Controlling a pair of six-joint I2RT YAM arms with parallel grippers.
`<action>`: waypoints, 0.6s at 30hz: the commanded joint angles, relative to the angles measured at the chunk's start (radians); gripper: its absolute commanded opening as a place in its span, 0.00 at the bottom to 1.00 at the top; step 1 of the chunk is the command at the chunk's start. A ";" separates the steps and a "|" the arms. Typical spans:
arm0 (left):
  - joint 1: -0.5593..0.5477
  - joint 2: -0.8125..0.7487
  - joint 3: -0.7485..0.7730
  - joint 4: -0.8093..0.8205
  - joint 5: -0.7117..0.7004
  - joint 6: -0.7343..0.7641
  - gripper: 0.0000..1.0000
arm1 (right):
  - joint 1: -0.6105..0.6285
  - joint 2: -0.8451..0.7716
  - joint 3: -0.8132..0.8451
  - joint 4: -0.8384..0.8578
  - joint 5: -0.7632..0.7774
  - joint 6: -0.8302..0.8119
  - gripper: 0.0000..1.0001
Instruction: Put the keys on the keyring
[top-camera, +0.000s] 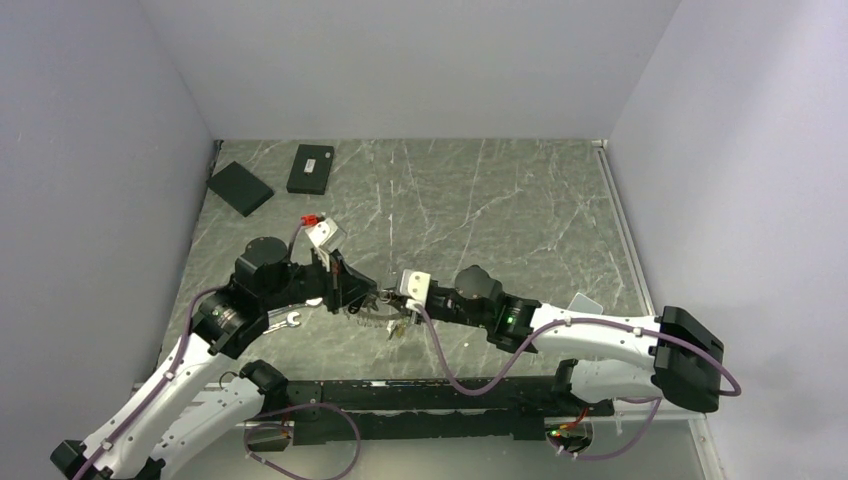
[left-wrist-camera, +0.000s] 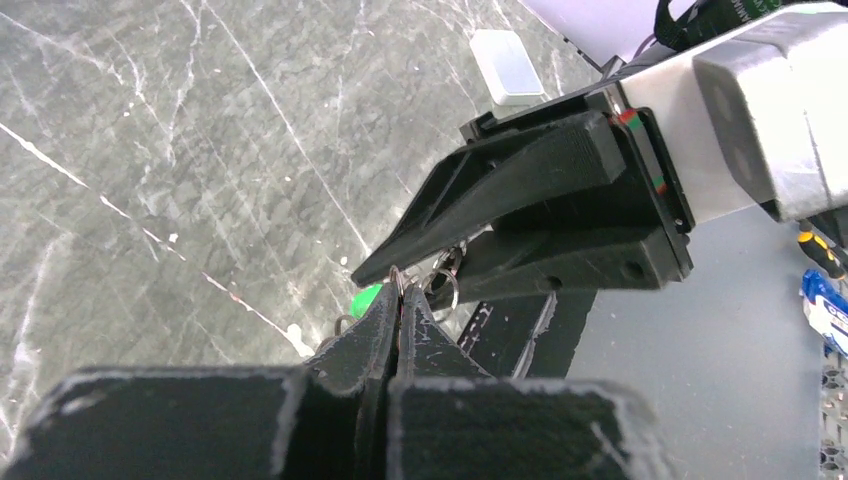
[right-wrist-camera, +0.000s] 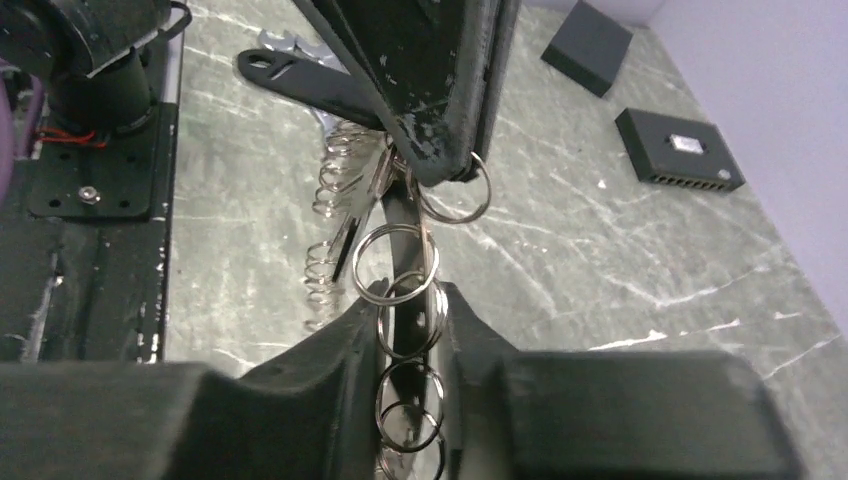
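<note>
My two grippers meet over the near middle of the table. The left gripper (top-camera: 352, 298) (left-wrist-camera: 402, 292) is shut, and the thin wire of the keyring (left-wrist-camera: 398, 277) (right-wrist-camera: 455, 190) is pinched at its fingertips. A green tag (left-wrist-camera: 365, 298) shows just beyond them. From the keyring hangs a chain of small silver rings (right-wrist-camera: 400, 265) with a thin dark key (right-wrist-camera: 398, 215) behind it. The right gripper (top-camera: 386, 303) (right-wrist-camera: 408, 296) straddles this chain and both pads touch the rings. A fringe of more looped rings (right-wrist-camera: 335, 175) fans out to the left. A brass-coloured piece (top-camera: 397, 329) dangles below.
A silver open-ended wrench (top-camera: 290, 320) (right-wrist-camera: 290, 45) lies on the table under the left arm. Two flat black boxes (top-camera: 240, 187) (top-camera: 311, 168) lie at the far left. A small white block (left-wrist-camera: 507, 66) rests on the marble near the right edge.
</note>
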 joint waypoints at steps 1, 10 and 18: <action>-0.003 -0.015 0.048 0.036 0.033 0.006 0.00 | 0.003 0.006 0.014 0.023 0.025 -0.014 0.12; -0.003 0.028 0.030 -0.002 0.038 -0.047 0.00 | 0.005 -0.007 0.032 -0.013 0.092 -0.149 0.00; -0.003 0.034 -0.002 -0.066 -0.027 -0.152 0.00 | 0.037 0.032 0.025 -0.028 0.225 -0.234 0.00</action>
